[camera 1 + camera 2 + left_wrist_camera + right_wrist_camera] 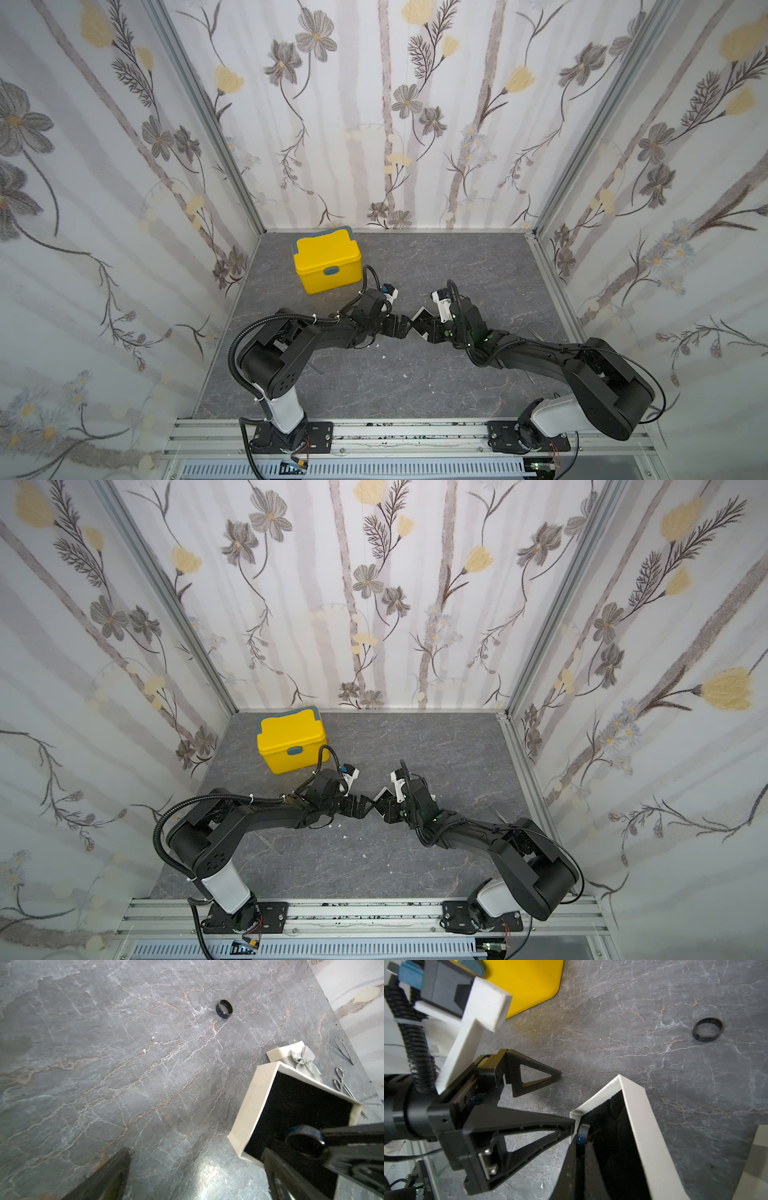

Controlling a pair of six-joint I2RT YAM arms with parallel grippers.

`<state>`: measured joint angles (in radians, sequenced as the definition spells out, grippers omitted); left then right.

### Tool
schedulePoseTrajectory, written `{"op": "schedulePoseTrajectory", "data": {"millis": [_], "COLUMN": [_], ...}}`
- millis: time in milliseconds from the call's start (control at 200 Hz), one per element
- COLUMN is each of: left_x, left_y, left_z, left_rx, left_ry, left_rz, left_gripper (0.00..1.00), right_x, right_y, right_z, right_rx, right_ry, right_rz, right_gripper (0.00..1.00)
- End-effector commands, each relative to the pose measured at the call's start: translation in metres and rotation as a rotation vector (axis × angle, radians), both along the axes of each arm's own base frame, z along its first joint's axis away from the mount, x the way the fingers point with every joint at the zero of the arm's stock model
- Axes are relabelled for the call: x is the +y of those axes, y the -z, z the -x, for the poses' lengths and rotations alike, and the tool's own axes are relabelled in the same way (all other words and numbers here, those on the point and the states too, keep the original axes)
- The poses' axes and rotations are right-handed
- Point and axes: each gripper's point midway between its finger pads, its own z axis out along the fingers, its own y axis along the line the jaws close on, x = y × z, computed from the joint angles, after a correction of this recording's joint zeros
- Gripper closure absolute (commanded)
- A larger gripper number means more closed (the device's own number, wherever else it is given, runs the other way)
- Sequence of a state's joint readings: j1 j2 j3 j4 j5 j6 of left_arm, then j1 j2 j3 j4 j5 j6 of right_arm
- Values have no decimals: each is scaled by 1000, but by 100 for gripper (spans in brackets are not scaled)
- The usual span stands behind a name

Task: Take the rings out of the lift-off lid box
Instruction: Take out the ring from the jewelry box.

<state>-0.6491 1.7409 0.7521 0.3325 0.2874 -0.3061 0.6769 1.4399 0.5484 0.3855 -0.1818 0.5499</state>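
Observation:
The lift-off lid box (247, 1109), white with a black lining, stands open between my two grippers in both top views (422, 312) (384, 794). Its lid (299, 1057), with a grey bow, lies on the table to the right of it. One black ring (224, 1009) (707, 1029) lies flat on the table away from the box. My right gripper (581, 1140) (424, 328) is shut on the other ring (302, 1141) at the box's mouth. My left gripper (191, 1184) (404, 325) is open wide. One of its fingertips (570, 1124) touches the box's near corner from outside.
A yellow plastic box (327, 259) (291, 739) with a grey latch stands at the back left, close behind my left wrist. Tweezers (344, 1051) and small scissors (340, 1082) lie on the grey marbled table near the right wall.

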Motion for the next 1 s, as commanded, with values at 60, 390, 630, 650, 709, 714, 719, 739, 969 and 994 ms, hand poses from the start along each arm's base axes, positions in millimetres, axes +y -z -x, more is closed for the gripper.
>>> {"op": "schedulePoseTrajectory", "data": {"millis": [60, 390, 630, 650, 709, 714, 719, 739, 969, 994], "left_x": [4, 3, 2, 3, 2, 2, 2, 2, 2, 2], "left_y": [12, 11, 10, 10, 9, 9, 9, 9, 9, 9], "left_z": [10, 8, 9, 9, 8, 8, 8, 8, 8, 8], "left_rx": [56, 53, 52, 53, 51, 51, 50, 51, 51, 49], "left_ry": [9, 10, 15, 14, 13, 14, 15, 15, 18, 17], "left_rz": [-24, -23, -24, -24, -23, -22, -23, -22, -24, -23], "left_gripper": [0, 0, 0, 0, 0, 0, 0, 0, 0, 0], "right_x": [7, 7, 3, 3, 2, 2, 2, 2, 3, 3], "right_y": [-17, -12, -14, -13, -12, -12, -12, -11, -15, -15], "right_z": [-2, -1, -2, -2, -2, -3, -2, -2, -2, -2], "right_rx": [-14, 43, 67, 69, 70, 69, 70, 72, 91, 96], "right_ry": [-11, -22, -12, -12, -7, -6, -6, -6, -8, -7], "right_rz": [-115, -204, -274, -276, -275, -274, -274, -273, -329, -338], "right_gripper": [100, 100, 100, 100, 100, 100, 100, 100, 100, 100]}}
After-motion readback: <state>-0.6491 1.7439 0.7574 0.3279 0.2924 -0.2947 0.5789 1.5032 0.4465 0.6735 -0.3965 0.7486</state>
